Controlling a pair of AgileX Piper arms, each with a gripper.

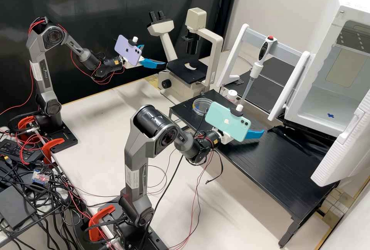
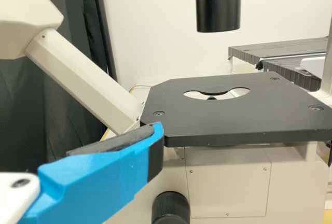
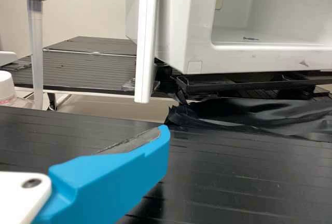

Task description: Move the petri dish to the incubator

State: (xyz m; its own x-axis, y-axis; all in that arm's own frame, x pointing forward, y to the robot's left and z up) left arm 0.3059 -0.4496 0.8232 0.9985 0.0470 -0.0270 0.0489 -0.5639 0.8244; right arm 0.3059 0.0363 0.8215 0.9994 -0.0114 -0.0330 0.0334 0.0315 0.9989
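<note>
The clear round petri dish (image 1: 202, 106) lies on the black shelf table, beside the microscope. My right gripper (image 1: 255, 133) is above that table, to the right of the dish and apart from it; in the right wrist view the gripper (image 3: 164, 131) is open, one pad bare. My left gripper (image 1: 155, 56) stands open at the microscope's left, its blue fingers apart; in the left wrist view the gripper (image 2: 158, 129) is in front of the stage, holding nothing. The white incubator (image 1: 352, 5) is at the right, its door open; its front frame (image 3: 179, 27) also rises beyond my right finger.
The microscope stage (image 1: 187, 69) is level near my left gripper. An upright pipette (image 1: 255, 69) hangs on a white stand behind the dish, near a white-capped bottle (image 1: 232, 95). The incubator door (image 1: 343, 146) juts over the shelf table's right end. Black sheeting (image 3: 249, 115) lies below the incubator.
</note>
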